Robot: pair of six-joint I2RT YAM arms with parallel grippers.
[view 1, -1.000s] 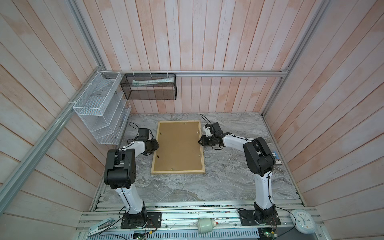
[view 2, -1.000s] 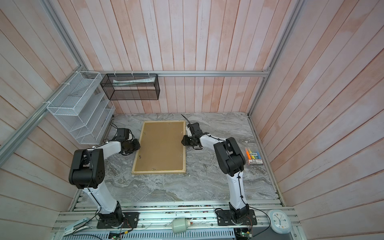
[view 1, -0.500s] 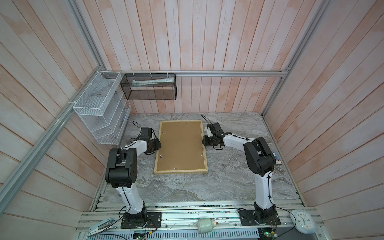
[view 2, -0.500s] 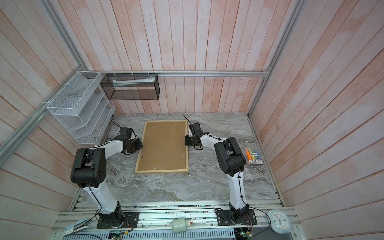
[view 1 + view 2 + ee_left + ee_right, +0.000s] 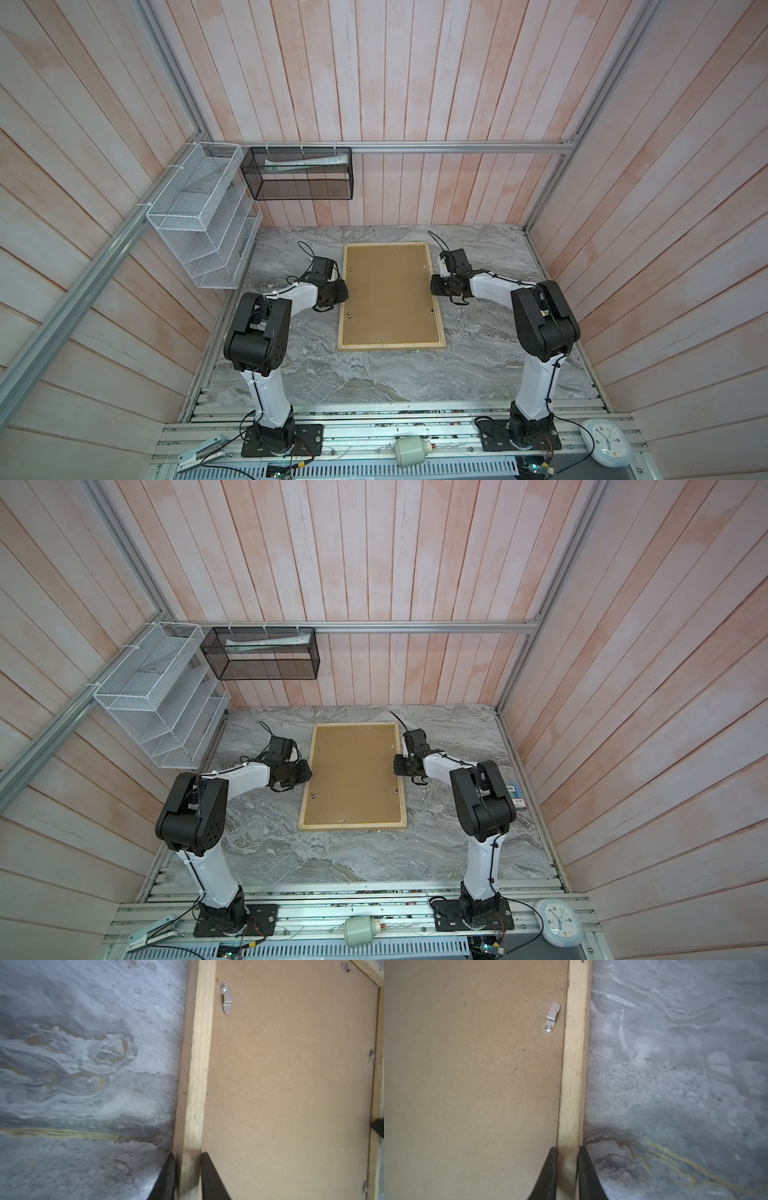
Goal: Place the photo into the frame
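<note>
The frame (image 5: pixel 390 295) (image 5: pixel 355 777) lies back up on the marble table, its brown fibreboard back and small metal clips showing in both top views. My left gripper (image 5: pixel 344 294) (image 5: pixel 186 1157) is shut on the frame's left pale-wood rail (image 5: pixel 197 1064), one finger on each side of it. On the opposite side my right gripper (image 5: pixel 434 286) (image 5: pixel 566 1151) is shut on the right rail (image 5: pixel 574 1064) in the same way. The photo is out of view.
A white wire rack (image 5: pixel 199 220) and a black mesh basket (image 5: pixel 299 174) hang on the back-left walls. A small coloured box (image 5: pixel 515 793) lies at the table's right edge behind the right arm. A clock (image 5: pixel 607 441) and a white cylinder (image 5: pixel 411 452) sit on the front rail.
The frame has slid to the right on the table with both arms. My right gripper has closed onto the right rail; the left has kept its hold.
</note>
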